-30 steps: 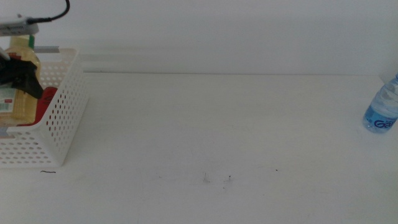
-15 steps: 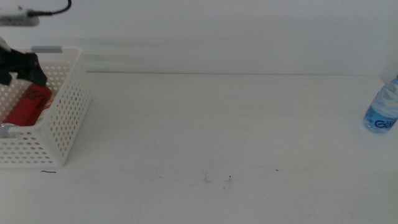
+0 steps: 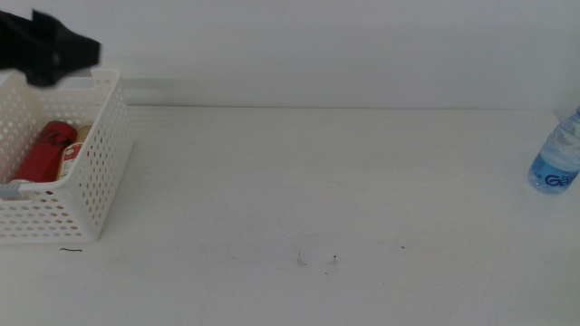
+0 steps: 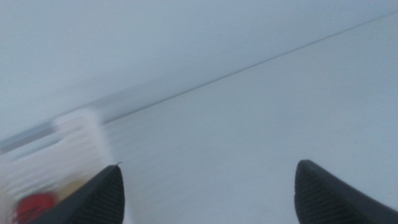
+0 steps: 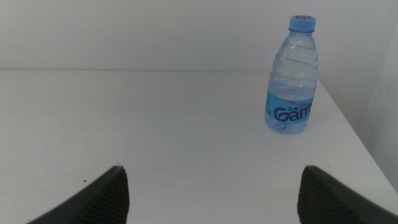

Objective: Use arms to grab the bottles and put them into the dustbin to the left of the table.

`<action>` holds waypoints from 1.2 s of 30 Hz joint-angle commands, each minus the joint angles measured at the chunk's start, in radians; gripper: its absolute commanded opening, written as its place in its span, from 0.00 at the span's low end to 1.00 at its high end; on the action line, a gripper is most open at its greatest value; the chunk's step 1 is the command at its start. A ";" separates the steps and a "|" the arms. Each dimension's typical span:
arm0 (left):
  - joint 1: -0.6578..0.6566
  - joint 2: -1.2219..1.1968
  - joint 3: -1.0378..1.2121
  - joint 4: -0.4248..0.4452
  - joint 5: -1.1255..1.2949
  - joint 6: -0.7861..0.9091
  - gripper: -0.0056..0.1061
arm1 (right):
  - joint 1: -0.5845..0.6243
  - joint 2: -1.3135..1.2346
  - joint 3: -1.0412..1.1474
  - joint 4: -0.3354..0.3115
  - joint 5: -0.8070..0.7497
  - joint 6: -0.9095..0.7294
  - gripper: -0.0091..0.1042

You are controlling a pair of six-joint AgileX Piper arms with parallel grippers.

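1. Middle view: the white tabletop [image 3: 308,190] runs wide and mostly bare, with a few tiny dark specks near its front middle.
2. Middle view: the dustbin [image 3: 95,163], a white perforated basket, stands at the far left edge of the tabletop. Inside it lie the slim red can [image 3: 43,152] and, just beside it, the yellow juice bottle [image 3: 71,158], of which only a strip of label and yellow shows over the basket wall.
3. Middle view: the left end effector [image 3: 54,52] hangs as a dark blurred shape above the back rim of the dustbin, clear of the things inside. This view does not show how far its jaws stand apart.
4. Middle view: the water bottle [image 3: 556,154] stands upright at the far right edge of the tabletop, well apart from the dustbin and cut partly by the picture's border.
5. Left wrist view: the picture is blurred. The left end effector's [image 4: 208,186] two dark jaws are spread wide with nothing between them; past them show a corner of the dustbin [image 4: 81,134] and a red patch of the can [image 4: 34,205].
6. Right wrist view: the right end effector [image 5: 211,190] has its jaws wide apart and empty, low over the tabletop [image 5: 155,124]. The water bottle [image 5: 292,78], clear with a blue cap and blue label, stands upright ahead of it, near the tabletop's edge and untouched.
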 commanded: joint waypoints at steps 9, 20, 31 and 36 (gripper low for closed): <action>-0.208 -0.318 0.211 -0.092 0.056 0.010 0.89 | -0.004 -0.005 0.003 -0.010 -0.008 -0.002 0.89; -0.372 -0.337 0.156 0.156 0.109 -0.321 0.89 | -0.004 -0.005 0.003 -0.010 -0.008 -0.002 0.89; -0.372 -0.337 0.158 0.131 -0.012 -0.321 0.89 | -0.004 -0.005 0.003 -0.010 -0.008 -0.002 0.89; -0.372 -0.337 0.158 0.113 -0.059 -0.321 0.89 | -0.004 -0.005 0.003 -0.010 -0.008 -0.002 0.89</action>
